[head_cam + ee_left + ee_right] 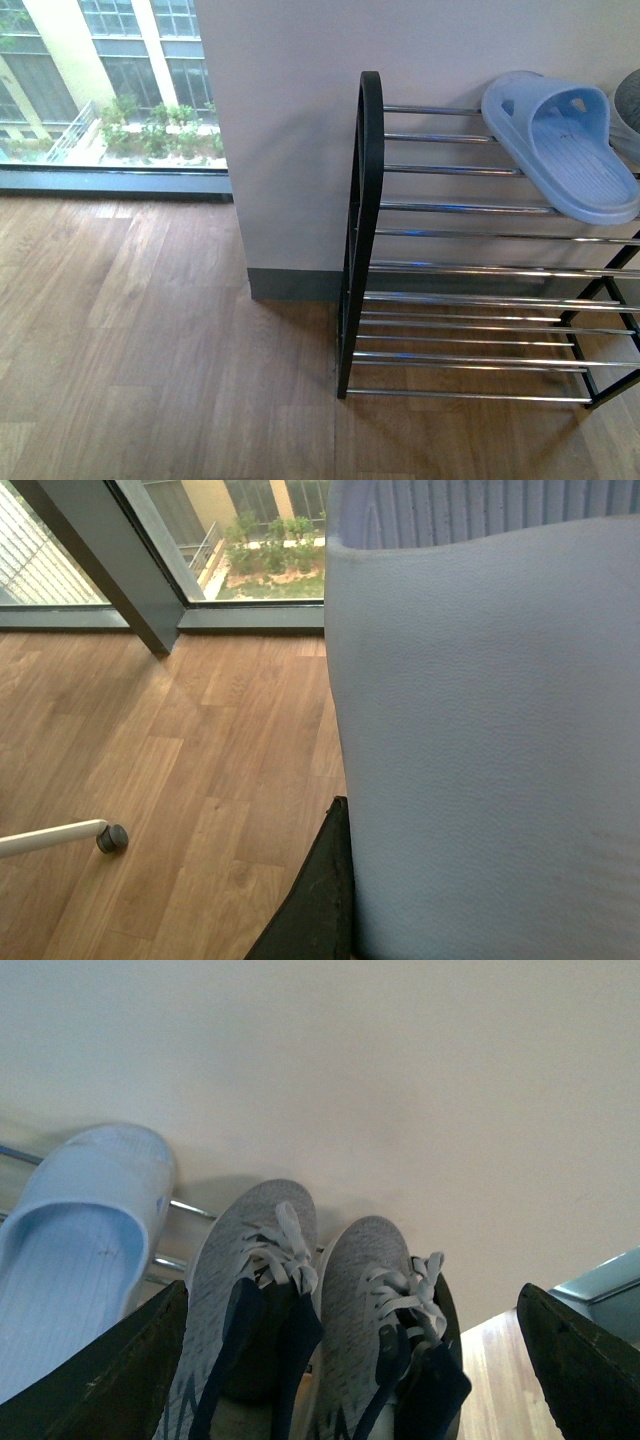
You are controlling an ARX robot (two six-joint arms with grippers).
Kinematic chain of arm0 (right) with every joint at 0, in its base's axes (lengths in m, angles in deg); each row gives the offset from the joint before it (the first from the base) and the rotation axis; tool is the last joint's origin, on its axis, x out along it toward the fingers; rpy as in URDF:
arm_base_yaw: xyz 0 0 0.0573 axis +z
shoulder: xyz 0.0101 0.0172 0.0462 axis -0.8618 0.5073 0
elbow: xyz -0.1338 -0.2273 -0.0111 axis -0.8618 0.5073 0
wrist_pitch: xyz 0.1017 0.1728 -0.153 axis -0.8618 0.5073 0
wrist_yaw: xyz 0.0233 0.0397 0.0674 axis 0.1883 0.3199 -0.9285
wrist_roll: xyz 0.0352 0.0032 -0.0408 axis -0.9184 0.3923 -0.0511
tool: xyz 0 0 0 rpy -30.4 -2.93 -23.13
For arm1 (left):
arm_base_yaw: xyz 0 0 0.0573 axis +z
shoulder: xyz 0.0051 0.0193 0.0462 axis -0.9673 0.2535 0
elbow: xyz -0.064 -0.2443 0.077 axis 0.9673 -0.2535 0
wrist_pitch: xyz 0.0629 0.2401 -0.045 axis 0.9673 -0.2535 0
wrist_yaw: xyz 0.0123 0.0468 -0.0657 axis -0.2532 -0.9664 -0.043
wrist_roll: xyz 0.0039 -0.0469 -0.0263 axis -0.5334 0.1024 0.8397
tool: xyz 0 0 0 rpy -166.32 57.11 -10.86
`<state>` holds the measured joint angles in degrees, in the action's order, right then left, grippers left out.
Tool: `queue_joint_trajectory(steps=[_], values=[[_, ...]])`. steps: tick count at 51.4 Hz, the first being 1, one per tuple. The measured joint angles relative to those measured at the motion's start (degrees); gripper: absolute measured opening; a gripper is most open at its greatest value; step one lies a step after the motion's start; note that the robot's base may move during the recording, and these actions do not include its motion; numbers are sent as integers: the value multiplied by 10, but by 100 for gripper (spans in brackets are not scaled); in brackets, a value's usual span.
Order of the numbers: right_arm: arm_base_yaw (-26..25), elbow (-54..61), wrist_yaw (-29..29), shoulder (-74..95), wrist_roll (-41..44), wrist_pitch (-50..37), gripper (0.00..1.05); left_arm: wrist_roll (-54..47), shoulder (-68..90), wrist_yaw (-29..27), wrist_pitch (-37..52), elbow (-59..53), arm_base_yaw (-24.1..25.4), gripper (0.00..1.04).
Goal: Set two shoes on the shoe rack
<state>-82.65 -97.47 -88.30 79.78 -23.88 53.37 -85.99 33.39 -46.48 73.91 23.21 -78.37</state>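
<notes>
The shoe rack (370,200) stands against the wall, with a black frame and chrome bars. The two grey sneakers (250,1270) (365,1290) sit side by side on its top tier, toes to the wall; one shows at the front view's right edge (628,115). A blue slipper (565,150) lies beside them and also shows in the right wrist view (80,1250). My right gripper (345,1380) is open, its fingers spread wide on either side of the sneakers. My left gripper (400,910) is shut on a blue slipper (480,740) that fills its view; one black finger (320,890) shows. Neither arm shows in the front view.
A pale wall with a grey skirting (290,285) stands behind the rack. A floor-length window (100,90) is to the left. The floor (150,350) is wood. A white leg with a grey caster (110,837) stands on the floor in the left wrist view.
</notes>
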Motion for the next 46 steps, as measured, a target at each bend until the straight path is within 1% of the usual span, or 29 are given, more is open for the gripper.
queue_joint_trajectory(steps=[10,11,13,14,15,17,19,21,22,33,34,46], values=[[0,7,-3,2,-2,-4,95,0,0,0,0,0,0,2],[-3,13,-25,3,-14,-24,93,0,0,0,0,0,0,2],[-5,37,-83,3,-57,-97,87,0,0,0,0,0,0,2],[-4,60,-117,-2,-103,-146,81,0,0,0,0,0,0,2],[0,77,-130,-8,-128,-173,78,0,0,0,0,0,0,2],[13,111,-136,-23,-169,-213,71,0,0,0,0,0,0,2],[30,147,-132,-47,-209,-236,62,0,0,0,0,0,0,2],[43,172,-124,-65,-232,-244,55,0,0,1,0,0,0,2],[51,188,-115,-78,-243,-248,50,0,0,1,0,0,0,2],[106,291,-57,-169,-271,-254,8,0,0,0,0,0,0,2],[112,301,-52,-181,-273,-253,2,0,0,0,0,0,0,2],[154,363,-11,-273,-275,-222,2,0,0,0,0,0,0,2]])
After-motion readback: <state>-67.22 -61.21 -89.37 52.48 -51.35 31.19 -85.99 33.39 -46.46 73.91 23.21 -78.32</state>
